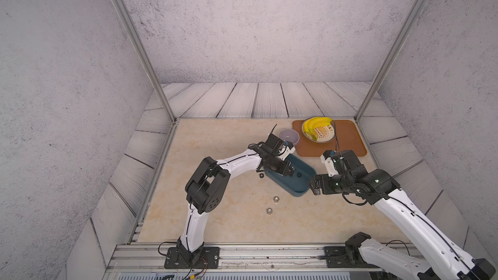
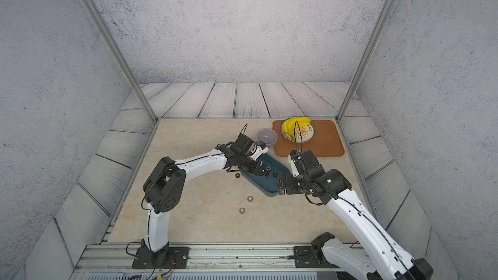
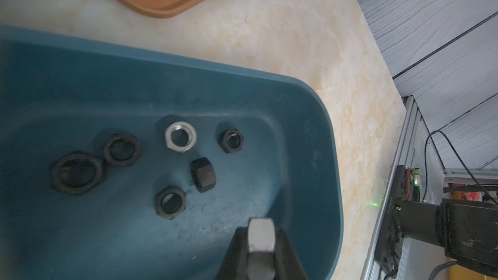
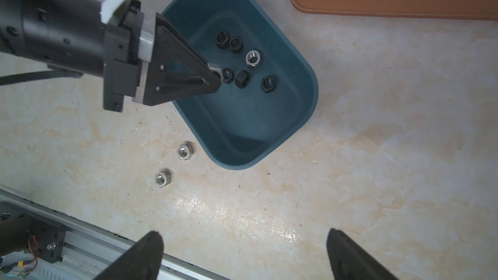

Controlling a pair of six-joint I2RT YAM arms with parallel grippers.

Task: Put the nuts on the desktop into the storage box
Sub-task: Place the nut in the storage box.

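Six nuts [image 3: 180,137] are lying in the storage box [image 3: 296,98], the left end effector [image 3: 261,241] is clamping a seventh nut [image 3: 260,231] over it, the right end effector [image 4: 244,232] is gaping, and three are waiting on the tabletop [image 4: 377,130]

This looks like a robot test lab, a small booth and not a real home. Thin metal posts [image 1: 140,49] hold up flat walls [image 1: 256,22] that look like grey stone. Sheets patterned like grey planks [image 1: 269,101] lie around a cream surface [image 1: 229,219] with a marble look. Two white and black robot arms, the left arm [image 1: 237,161] and the right arm [image 1: 404,211], are bolted to a metal rail [image 1: 269,251] at the front edge. A small board with a green light [image 3: 416,181] sits by the rail. Bananas [image 1: 315,126] on a plate [image 1: 324,136] on an orange-brown tray [image 1: 347,141] are the only homey bit.
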